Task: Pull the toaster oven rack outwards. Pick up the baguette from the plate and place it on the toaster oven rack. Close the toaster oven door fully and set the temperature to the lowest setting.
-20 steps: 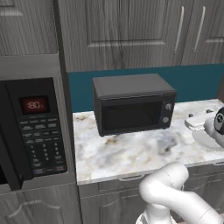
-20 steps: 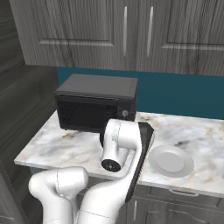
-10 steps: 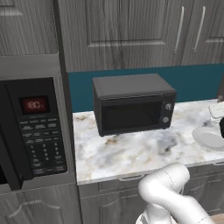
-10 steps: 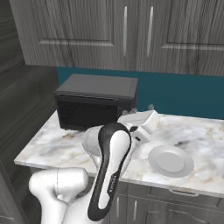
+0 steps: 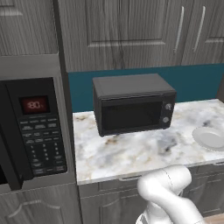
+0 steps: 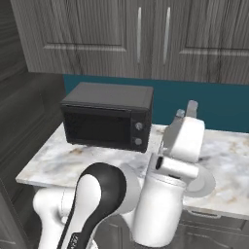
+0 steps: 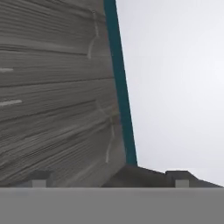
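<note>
The jaws [image 7: 111,177] stand wide apart with nothing between them, their two small tips at the bottom of the hand view, which faces grey wood-grain cabinet doors [image 7: 52,87] and a teal strip of wall [image 7: 120,83]. In the right base view the white arm rises in front of the marbled white worktop [image 6: 58,158], hiding most of the small round white plate [image 6: 210,182], whereas the left base view shows that plate [image 5: 210,138] unobstructed at the worktop's right end. The dark grey boxy toaster oven [image 5: 133,107] sits at the back of the worktop, its dark glass door [image 5: 131,116] shut and two round knobs [image 5: 167,113] on its right panel; the left base view also takes in a black microwave with a red display [image 5: 33,127] at far left.
</note>
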